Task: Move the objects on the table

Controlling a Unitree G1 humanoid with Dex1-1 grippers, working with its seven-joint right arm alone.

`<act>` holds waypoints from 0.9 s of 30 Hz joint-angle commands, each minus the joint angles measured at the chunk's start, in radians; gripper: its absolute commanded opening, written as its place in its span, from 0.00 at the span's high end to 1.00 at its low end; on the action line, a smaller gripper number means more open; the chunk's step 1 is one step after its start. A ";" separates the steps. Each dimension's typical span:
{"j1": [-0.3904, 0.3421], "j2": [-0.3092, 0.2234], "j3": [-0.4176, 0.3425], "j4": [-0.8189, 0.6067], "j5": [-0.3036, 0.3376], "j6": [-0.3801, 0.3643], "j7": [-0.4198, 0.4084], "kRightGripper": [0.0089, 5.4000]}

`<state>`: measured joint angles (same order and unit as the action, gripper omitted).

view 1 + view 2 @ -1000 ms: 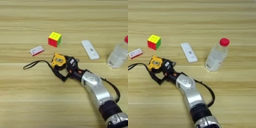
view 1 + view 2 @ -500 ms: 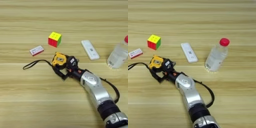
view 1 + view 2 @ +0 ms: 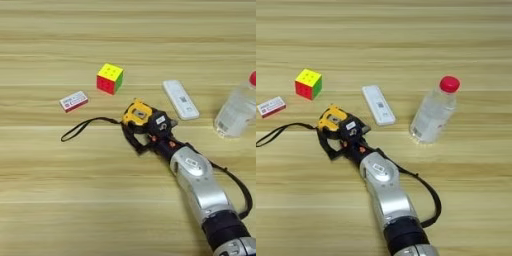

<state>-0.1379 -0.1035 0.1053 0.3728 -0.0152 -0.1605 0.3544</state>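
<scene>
Reaching in from the lower right, right gripper (image 3: pixel 141 134) at the tape measure (image 3: pixel 136 113), near table (image 3: pixel 75 200) centre. Black fingers straddle the yellow-black case, one seen curving round its near-left side; probably closed on it, contact not fully visible. Case lies just up-left of the wrist, directly ahead along the forearm line. Strap (image 3: pixel 82 127) trails left, long axis roughly across the table, pointing away from the arm. Remote (image 3: pixel 180 99) near, to the right; water bottle (image 3: pixel 434 113) well apart, upright, further right. Puzzle cube (image 3: pixel 110 78) and red-white box (image 3: pixel 73 100) up-left, apart.
</scene>
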 commanded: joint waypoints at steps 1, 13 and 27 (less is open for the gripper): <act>-0.038 -0.004 -0.028 -0.069 -0.026 -0.022 -0.081 0.12; -0.036 0.033 -0.062 -0.019 -0.026 -0.016 -0.196 0.12; -0.033 0.013 -0.108 0.027 -0.004 -0.030 -0.208 0.12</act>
<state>-0.1398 -0.0676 0.0207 0.4103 -0.0255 -0.1862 0.1598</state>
